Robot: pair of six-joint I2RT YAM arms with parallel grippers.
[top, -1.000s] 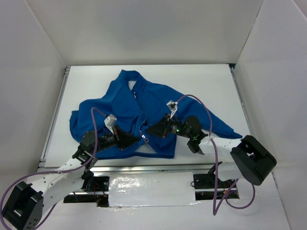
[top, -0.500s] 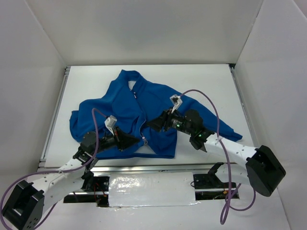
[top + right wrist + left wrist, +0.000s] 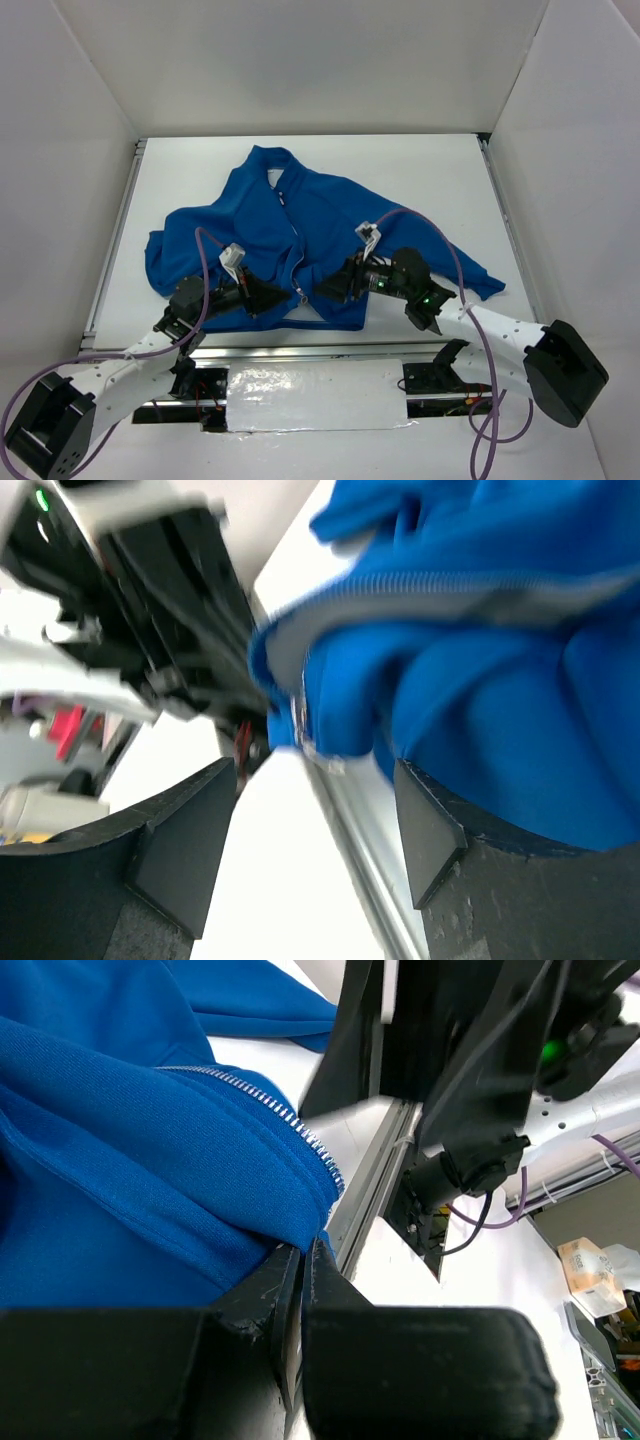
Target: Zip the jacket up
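Note:
The blue jacket point(image 3: 300, 225) lies spread on the white table, collar at the far side, its white-lined zipper point(image 3: 293, 250) running down to the near hem. My left gripper point(image 3: 284, 297) is shut on the hem by the zipper's lower end; in the left wrist view the jaws point(image 3: 303, 1252) pinch blue fabric just below the zipper teeth point(image 3: 268, 1108). My right gripper point(image 3: 324, 288) is open, low over the hem just right of the zipper. In the blurred right wrist view the gripper point(image 3: 315, 825) faces a bunched jacket edge point(image 3: 480, 670), with a small metal piece point(image 3: 300, 720) at the fabric's corner.
An aluminium rail point(image 3: 300, 350) runs along the table's near edge, right under both grippers. Another rail point(image 3: 115, 240) lines the left side. White walls enclose the table on three sides. Purple cables point(image 3: 420, 215) loop above the arms.
My right gripper has moved from over the jacket's front panel down toward the near hem, closer to the left gripper. The left gripper has held its grip and barely moved.

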